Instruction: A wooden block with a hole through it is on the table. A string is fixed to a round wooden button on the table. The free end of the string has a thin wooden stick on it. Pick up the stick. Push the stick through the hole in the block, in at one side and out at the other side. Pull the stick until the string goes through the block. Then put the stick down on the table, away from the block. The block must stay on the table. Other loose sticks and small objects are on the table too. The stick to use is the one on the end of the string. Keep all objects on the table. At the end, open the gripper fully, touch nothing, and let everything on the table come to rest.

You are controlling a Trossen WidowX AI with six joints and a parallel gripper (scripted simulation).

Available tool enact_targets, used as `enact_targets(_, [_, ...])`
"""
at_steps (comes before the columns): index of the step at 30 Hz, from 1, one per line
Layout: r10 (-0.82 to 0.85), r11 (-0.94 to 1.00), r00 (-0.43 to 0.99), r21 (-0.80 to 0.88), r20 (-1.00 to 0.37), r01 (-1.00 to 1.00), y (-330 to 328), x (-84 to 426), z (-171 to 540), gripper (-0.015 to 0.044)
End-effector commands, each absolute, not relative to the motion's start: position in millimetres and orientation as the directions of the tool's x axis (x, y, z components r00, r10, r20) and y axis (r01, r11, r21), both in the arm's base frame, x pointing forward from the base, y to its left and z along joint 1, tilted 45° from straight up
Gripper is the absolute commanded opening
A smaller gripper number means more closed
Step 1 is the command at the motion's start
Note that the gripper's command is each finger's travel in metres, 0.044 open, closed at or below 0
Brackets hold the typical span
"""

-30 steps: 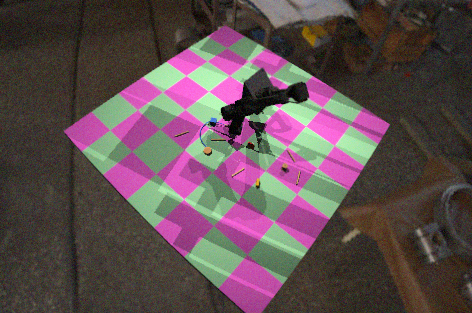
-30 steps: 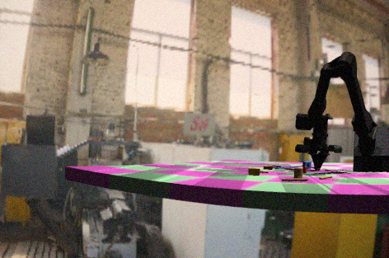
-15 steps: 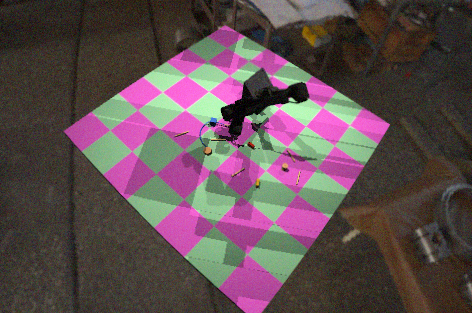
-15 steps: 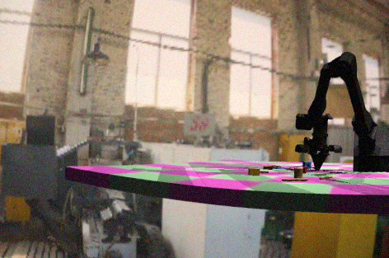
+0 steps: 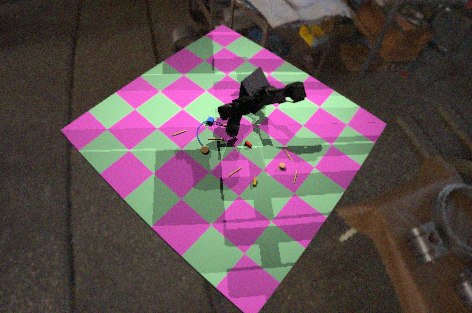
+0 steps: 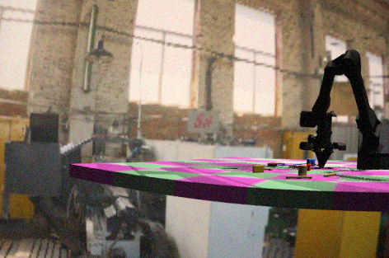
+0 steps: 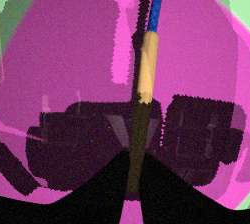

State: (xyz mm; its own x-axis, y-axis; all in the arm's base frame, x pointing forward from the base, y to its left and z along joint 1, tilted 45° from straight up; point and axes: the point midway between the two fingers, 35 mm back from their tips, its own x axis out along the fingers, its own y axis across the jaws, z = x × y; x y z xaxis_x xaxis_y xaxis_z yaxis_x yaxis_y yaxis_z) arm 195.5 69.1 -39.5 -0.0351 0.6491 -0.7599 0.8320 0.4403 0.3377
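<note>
My gripper [image 5: 231, 135] [image 6: 322, 166] [image 7: 134, 160] points down, low over the table, and is shut on the thin wooden stick [image 7: 147, 62]. The blue string [image 7: 154, 14] leaves the stick's far end. In the top view the string [image 5: 198, 133] curves from the brown round button [image 5: 204, 150] [image 6: 272, 164] up to the small blue block [image 5: 210, 121] [image 6: 311, 161] and shows again on its gripper side. The block stands on the table. Its hole is too small to see, so I cannot tell whether the string runs through it or beside it. The block is outside the wrist view.
A loose stick [image 5: 216, 139] lies between the button and my gripper; another stick [image 5: 179, 133] lies left of the string. A red piece [image 5: 248, 144] is close to my gripper. A tan cylinder [image 5: 282, 166] [image 6: 302, 170], a yellow piece [image 5: 255, 181] [image 6: 258, 169] and several sticks lie farther off.
</note>
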Motion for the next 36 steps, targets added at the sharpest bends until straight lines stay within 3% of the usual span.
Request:
enact_targets(1, [0.66, 0.446, -0.044, 0.344, -0.75, 0.827, 75, 194, -39, 0.0])
enact_targets(4, [0.66, 0.446, -0.044, 0.344, -0.75, 0.827, 75, 194, -39, 0.0])
enact_targets(12, [0.648, 0.44, -0.033, 0.338, -0.761, 0.832, 62, 198, -33, 0.021])
enact_targets(17, [0.652, 0.436, -0.026, 0.346, -0.758, 0.831, 15, 205, 16, 0.021])
enact_targets(22, [0.652, 0.436, -0.026, 0.347, -0.757, 0.83, 13, 204, 18, 0.021])
enact_targets(31, [0.65, 0.432, -0.016, 0.352, -0.76, 0.83, 1, 209, 29, 0.044])
enact_targets(36, [0.651, 0.432, -0.017, 0.352, -0.759, 0.83, -4, 209, 35, 0.044])
